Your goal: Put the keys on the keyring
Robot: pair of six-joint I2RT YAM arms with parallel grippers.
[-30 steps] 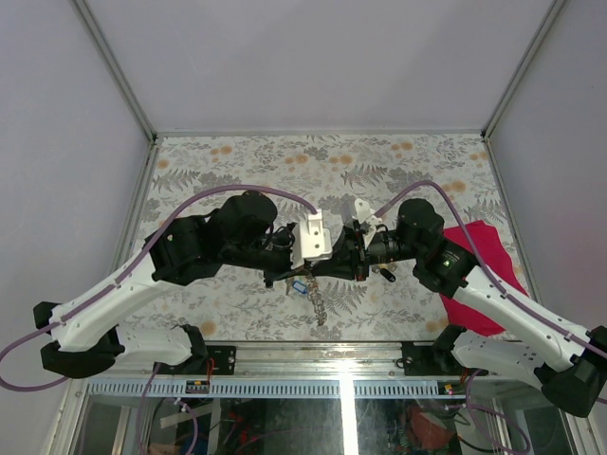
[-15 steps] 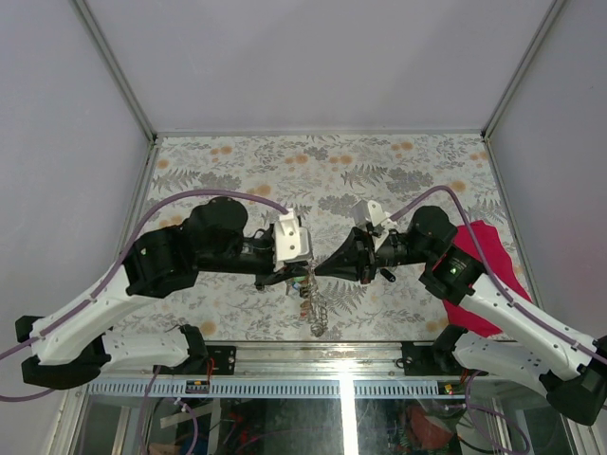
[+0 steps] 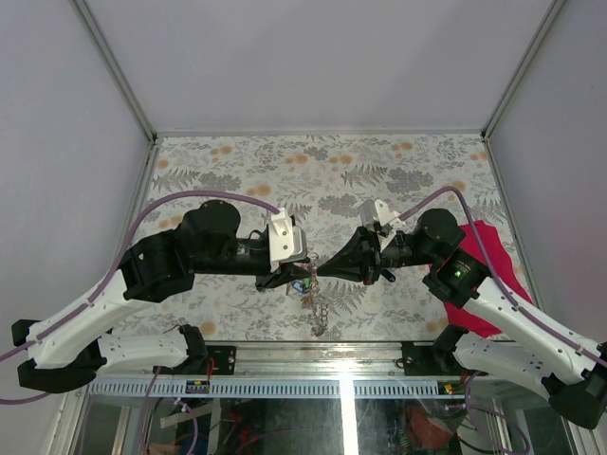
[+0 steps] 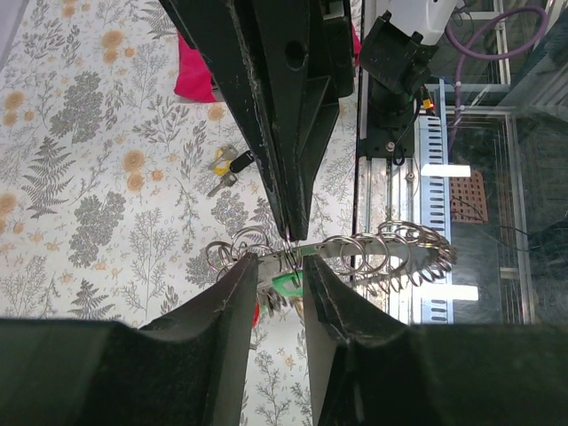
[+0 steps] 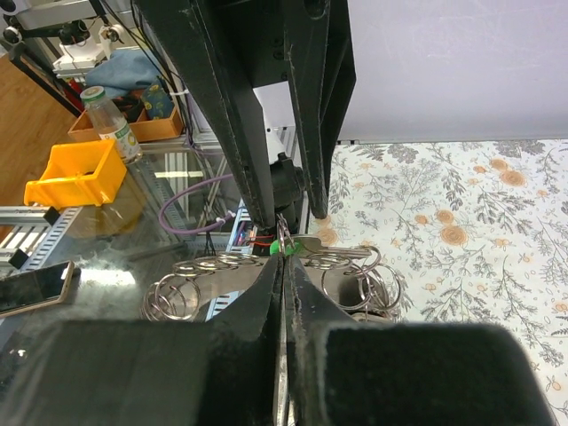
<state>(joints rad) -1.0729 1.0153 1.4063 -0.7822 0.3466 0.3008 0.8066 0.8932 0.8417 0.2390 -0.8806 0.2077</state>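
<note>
Above the table's near middle my two grippers meet tip to tip. The right gripper [image 3: 321,272] [image 5: 284,259] is shut on the thin silvery keyring [image 5: 283,238]. A green-headed key [image 5: 300,246] [image 4: 288,284] hangs on the keyring, and the link chain [image 4: 390,257] [image 3: 316,308] dangles below. My left gripper [image 3: 302,276] [image 4: 280,262] is slightly open, its fingers either side of the green head with a gap. A sliver of a red key head [image 4: 256,311] shows beside it. A yellow-headed key and a black-headed key [image 4: 226,164] lie on the table.
A crimson cloth [image 3: 488,251] lies at the table's right, partly under the right arm. The floral table top [image 3: 285,171] ends at a metal rail and glass edge [image 3: 313,346] right below the hanging chain.
The right gripper has shut on the keyring. The left gripper has opened from shut and risen a little. The keys and chain now hang from the right gripper.
</note>
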